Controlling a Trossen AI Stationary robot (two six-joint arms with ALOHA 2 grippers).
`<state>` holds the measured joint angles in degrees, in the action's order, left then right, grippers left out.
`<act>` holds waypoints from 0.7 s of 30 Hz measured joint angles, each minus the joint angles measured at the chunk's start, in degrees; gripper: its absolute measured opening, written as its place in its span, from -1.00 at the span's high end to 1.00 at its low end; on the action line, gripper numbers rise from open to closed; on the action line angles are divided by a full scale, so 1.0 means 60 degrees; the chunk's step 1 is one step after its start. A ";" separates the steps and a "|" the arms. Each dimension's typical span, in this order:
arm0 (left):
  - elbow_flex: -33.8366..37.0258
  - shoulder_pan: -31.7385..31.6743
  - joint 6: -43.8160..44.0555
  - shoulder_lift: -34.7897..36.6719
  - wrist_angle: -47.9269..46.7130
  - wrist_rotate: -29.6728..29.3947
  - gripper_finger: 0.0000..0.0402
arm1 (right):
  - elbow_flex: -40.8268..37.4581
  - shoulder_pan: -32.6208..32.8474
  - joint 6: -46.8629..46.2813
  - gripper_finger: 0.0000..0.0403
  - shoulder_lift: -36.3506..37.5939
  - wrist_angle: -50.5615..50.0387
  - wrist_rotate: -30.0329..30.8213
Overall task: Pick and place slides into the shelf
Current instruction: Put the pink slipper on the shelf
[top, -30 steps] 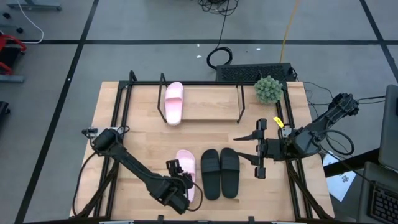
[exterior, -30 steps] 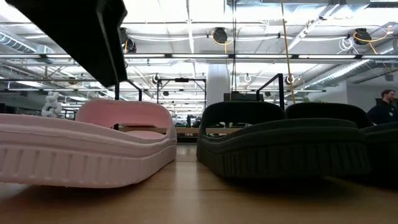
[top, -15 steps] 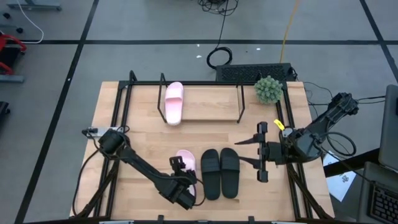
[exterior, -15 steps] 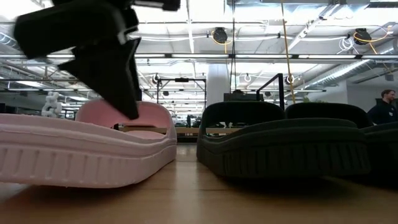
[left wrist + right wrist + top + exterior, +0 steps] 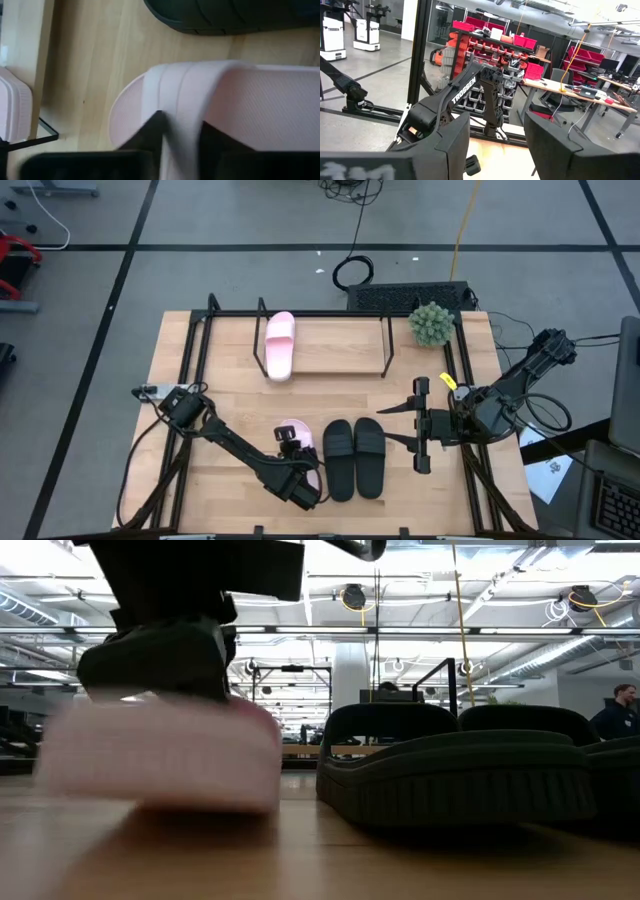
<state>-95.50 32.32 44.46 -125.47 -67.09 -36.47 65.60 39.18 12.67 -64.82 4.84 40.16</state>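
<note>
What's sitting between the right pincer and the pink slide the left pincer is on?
In the high view, the black pair lies between the right pincer and the pink slide under the left pincer.

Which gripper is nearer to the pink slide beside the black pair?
Left. The left gripper is right on the pink slide, fingers astride its strap. The right gripper hangs open beyond the black pair, on their far side from it.

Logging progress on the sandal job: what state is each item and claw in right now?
Pink slide on shelf: placed, lying flat.
Second pink slide: just lifted off the table, strap in left claw.
Black slides: side by side, untouched.
Right claw: open, empty, beside them.
</note>
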 joint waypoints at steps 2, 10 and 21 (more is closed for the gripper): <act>0.0007 0.0014 -0.0111 0.0078 -0.0093 -0.0088 0.92 | 0.0000 0.0000 0.0000 0.13 0.0000 -0.0004 0.0000; -0.1495 0.0209 -0.0540 0.0637 -0.2743 -0.1130 0.98 | 0.0000 0.0000 -0.0006 0.13 0.0000 0.0034 0.0003; -0.3549 -0.1309 -0.3571 0.2431 -0.3670 -0.4298 0.99 | -0.0004 -0.0004 -0.0223 0.13 -0.0007 0.0808 0.0004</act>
<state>-116.79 24.46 23.03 -110.89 -89.11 -62.25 65.58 39.16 11.33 -64.86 9.69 40.18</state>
